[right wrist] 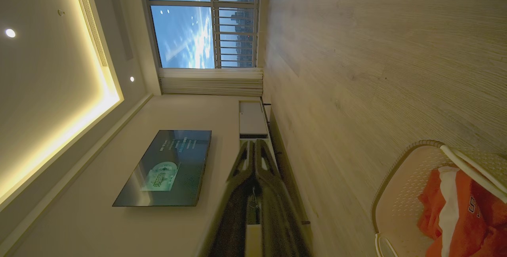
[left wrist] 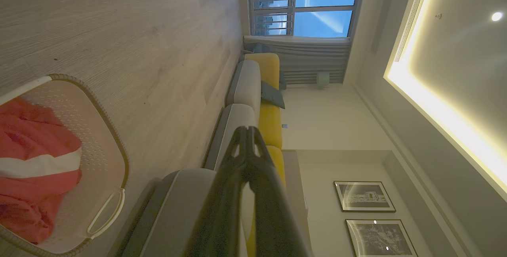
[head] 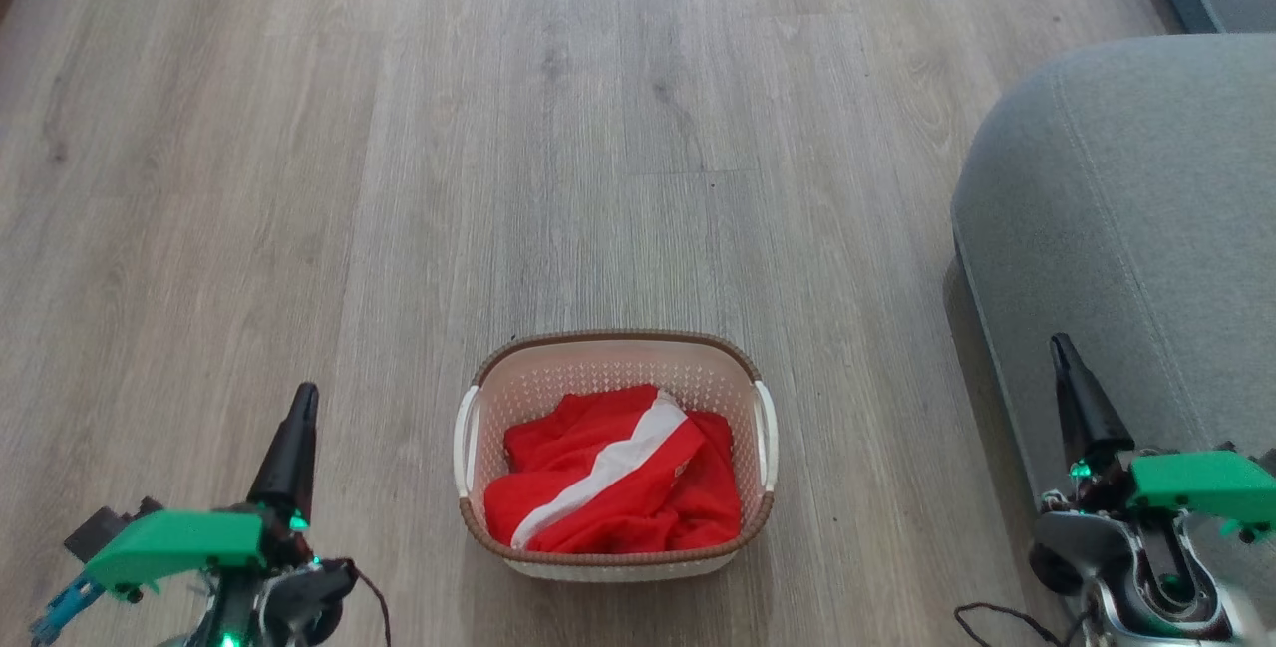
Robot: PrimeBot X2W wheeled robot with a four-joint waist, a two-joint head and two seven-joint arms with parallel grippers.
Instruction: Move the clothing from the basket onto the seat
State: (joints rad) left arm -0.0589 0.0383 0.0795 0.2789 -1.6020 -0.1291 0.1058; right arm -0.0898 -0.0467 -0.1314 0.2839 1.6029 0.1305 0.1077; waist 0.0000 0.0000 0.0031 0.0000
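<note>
light: even, soft | cove glow (left wrist: 443,102) | wrist views: fisheye-warped

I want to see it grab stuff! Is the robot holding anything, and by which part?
Nothing is held. The left gripper and right gripper have empty, shut jaws; the clothing lies in the basket.

**Item Count, Floor Area**

Claws: two, the left claw (head: 303,398) and the right claw (head: 1060,346).
Basket (head: 615,340): one, between the claws, with two white handles (head: 465,438).
Clothing (head: 638,517): one red heap with one white band (head: 608,468) showing; garment number cannot be told.
Seat (head: 1126,178): one, beside the right claw.
Framed pictures (left wrist: 364,196): two, beyond the left claw.
Wall screen (right wrist: 164,168): one, beyond the right claw.
</note>
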